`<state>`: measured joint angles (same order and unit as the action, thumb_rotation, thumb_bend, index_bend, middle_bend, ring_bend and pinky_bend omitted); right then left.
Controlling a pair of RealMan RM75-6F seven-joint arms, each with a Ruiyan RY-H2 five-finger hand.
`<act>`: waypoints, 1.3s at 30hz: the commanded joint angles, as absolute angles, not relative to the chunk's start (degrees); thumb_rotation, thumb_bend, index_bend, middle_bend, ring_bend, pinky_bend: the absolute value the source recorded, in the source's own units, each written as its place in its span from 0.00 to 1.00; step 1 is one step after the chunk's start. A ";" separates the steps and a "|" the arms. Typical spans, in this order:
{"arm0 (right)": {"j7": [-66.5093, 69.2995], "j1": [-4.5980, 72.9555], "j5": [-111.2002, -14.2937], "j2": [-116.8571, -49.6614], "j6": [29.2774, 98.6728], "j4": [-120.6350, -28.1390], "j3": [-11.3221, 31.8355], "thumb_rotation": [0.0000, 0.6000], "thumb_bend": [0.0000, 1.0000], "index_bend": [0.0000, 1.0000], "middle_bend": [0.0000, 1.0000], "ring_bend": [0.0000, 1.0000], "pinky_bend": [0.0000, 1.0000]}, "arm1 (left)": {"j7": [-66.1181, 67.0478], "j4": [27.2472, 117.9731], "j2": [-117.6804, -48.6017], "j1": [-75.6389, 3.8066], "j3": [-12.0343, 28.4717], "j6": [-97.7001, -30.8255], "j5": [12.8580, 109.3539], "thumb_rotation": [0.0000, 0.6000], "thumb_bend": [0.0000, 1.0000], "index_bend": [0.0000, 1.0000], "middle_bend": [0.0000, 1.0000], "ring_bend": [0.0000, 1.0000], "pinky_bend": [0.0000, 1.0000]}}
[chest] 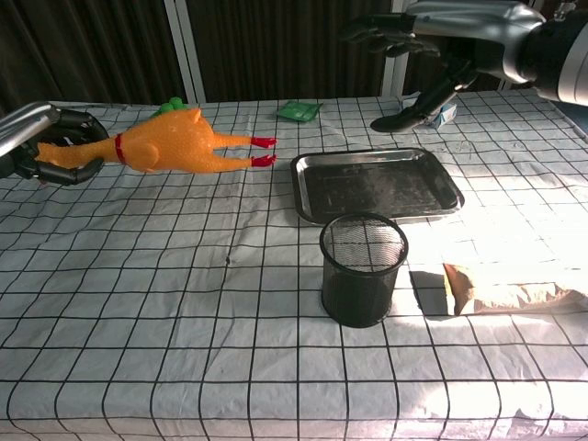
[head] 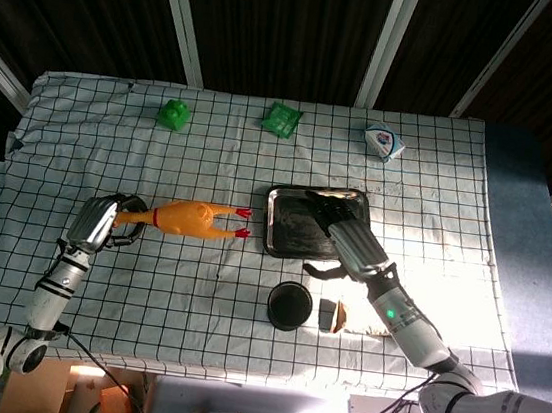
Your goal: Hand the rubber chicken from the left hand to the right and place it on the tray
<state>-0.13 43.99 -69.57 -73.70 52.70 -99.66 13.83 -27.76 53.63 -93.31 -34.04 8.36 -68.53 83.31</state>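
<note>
The orange rubber chicken (head: 186, 220) (chest: 170, 145) hangs in the air over the left half of the table, red feet pointing right toward the tray. My left hand (head: 96, 222) (chest: 46, 142) grips it by the head and neck. The dark metal tray (head: 293, 231) (chest: 377, 186) lies right of centre. Raised above the tray, my right hand (head: 343, 233) (chest: 404, 37) is open with fingers spread and holds nothing. A gap separates it from the chicken's feet.
A black mesh cup (head: 289, 306) (chest: 363, 268) stands in front of the tray, with a brown packet (head: 336, 317) (chest: 505, 290) to its right. A green toy (head: 174, 112), a green packet (head: 282, 118) and a white-blue carton (head: 381, 142) lie along the far edge.
</note>
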 commanded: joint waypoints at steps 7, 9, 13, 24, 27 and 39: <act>-16.26 55.78 -50.98 -87.78 51.07 -96.52 18.83 1.00 0.15 0.00 0.00 0.00 0.00 | -16.60 66.08 -91.64 -34.50 8.63 -69.87 83.85 1.00 0.75 0.67 0.74 0.46 0.59; -18.74 57.69 -47.65 -89.93 51.02 -95.97 18.86 1.00 0.15 0.00 0.00 0.00 0.00 | -14.81 67.45 -91.74 -34.48 8.85 -70.06 83.53 1.00 0.75 0.67 0.75 0.46 0.59; -23.40 61.07 -42.12 -94.77 52.52 -93.96 18.59 1.00 0.15 0.00 0.00 0.00 0.00 | -12.01 69.91 -91.69 -34.35 9.08 -70.32 83.07 1.00 0.75 0.67 0.75 0.46 0.59; -27.07 62.34 -43.30 -101.49 60.80 -89.92 18.47 1.00 0.29 0.61 0.45 0.42 0.61 | -9.20 72.66 -90.30 -33.45 8.83 -70.16 82.19 1.00 0.75 0.67 0.75 0.46 0.59; -28.89 62.19 -45.32 -103.55 64.89 -87.83 18.32 1.00 0.45 0.89 0.71 0.70 0.88 | -9.19 73.24 -89.92 -33.36 8.72 -69.97 82.21 1.00 0.75 0.67 0.75 0.46 0.59; -27.67 60.00 -49.91 -103.62 63.85 -86.34 17.32 1.00 0.45 0.78 0.73 0.68 0.83 | -8.37 74.29 -88.91 -32.99 8.95 -70.08 82.01 1.00 0.75 0.67 0.75 0.46 0.59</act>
